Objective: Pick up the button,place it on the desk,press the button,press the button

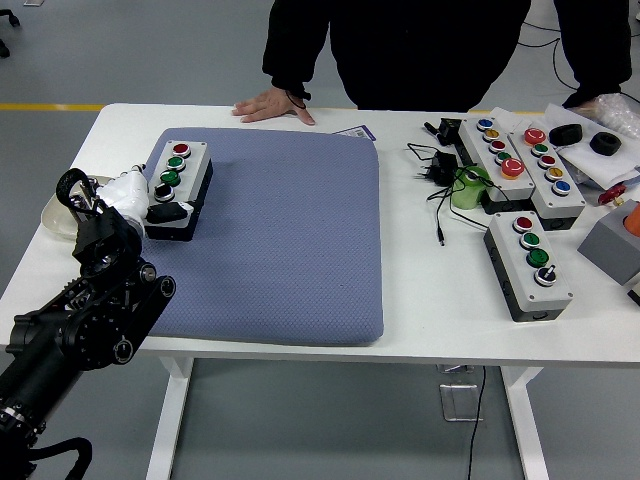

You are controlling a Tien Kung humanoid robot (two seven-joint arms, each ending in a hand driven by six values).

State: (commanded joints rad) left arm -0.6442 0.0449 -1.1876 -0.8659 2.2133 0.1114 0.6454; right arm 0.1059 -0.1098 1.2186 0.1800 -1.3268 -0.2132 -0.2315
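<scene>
**Left hand rests at near end of button box on blue mat**

Left hand [135, 192], wrapped in white, sits against the near left end of the button box [177, 187], one dark fingertip lying on the box's near end by its black knob; whether the fingers actually clasp the box cannot be told from this view. The black left arm [85, 320] rises from the lower left corner over the table's near edge.

The grey-topped button box lies on the far left part of the blue mat [290, 240], its long side running near to far, with a red button farthest, two green ones in the middle and the black knob nearest. No lettering on it can be read.

Beyond the mat, a person in black stands at the far side of the white table [430, 310] with one hand [272, 103] laid flat on its far edge. To the right lie three more button boxes [529, 262], a tangle of black cables [440, 165] and a green object [468, 186]. A small printed card [356, 131] at the mat's far right corner is too small to read.
</scene>
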